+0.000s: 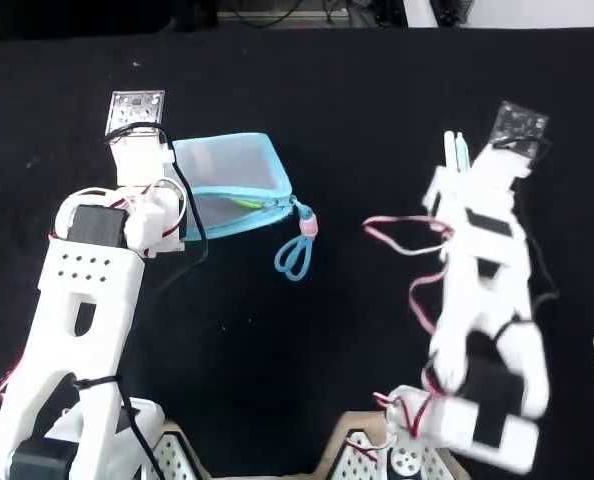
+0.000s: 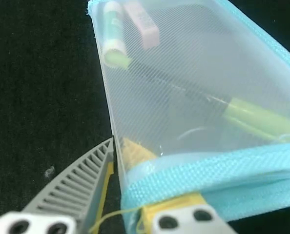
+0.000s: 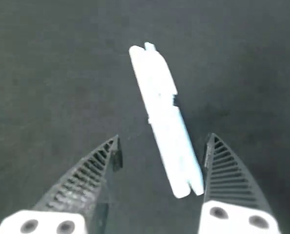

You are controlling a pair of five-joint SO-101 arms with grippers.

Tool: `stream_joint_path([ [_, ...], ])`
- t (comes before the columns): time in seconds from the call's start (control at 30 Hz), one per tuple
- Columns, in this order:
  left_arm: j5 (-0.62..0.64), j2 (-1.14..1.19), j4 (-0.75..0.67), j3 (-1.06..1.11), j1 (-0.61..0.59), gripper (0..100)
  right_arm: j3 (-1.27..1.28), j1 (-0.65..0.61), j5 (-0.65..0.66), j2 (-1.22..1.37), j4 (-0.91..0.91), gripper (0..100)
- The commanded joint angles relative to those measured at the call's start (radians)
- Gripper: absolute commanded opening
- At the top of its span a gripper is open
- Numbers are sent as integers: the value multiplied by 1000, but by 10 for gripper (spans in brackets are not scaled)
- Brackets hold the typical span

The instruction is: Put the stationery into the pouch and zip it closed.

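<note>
Left tool (image 2: 135, 170) tight on mesh pouch (image 2: 194, 87), pink eraser (image 2: 142, 22) inside.

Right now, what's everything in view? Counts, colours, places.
pouch: 1, teal mesh, left side of the table
glue stick: 1, white and green, inside pouch
eraser: 1, pink, inside pouch, beside glue stick
marker: 1, green, inside pouch
zip pull loop: 1, pink and blue, at pouch's zip end
pens: 2, one white and one light blue, lying on table
table: 1, black
left claw: 1, grey, gripping pouch's edge
right claw: 1, grey, open, one finger on either side of the pens
</note>
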Motion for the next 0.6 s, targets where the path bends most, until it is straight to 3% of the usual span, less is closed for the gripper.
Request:
stream_joint_path([
  [0.0, 12, 21, 0, 44, 2, 30, -176, 18, 31, 117, 21, 261],
  [0.33, 14, 21, 0, 44, 2, 30, -516, 21, 74, 483, 135, 265],
  [0.57, 14, 21, -2, 53, 2, 30, -651, 18, 78, 585, 261, 262],
])
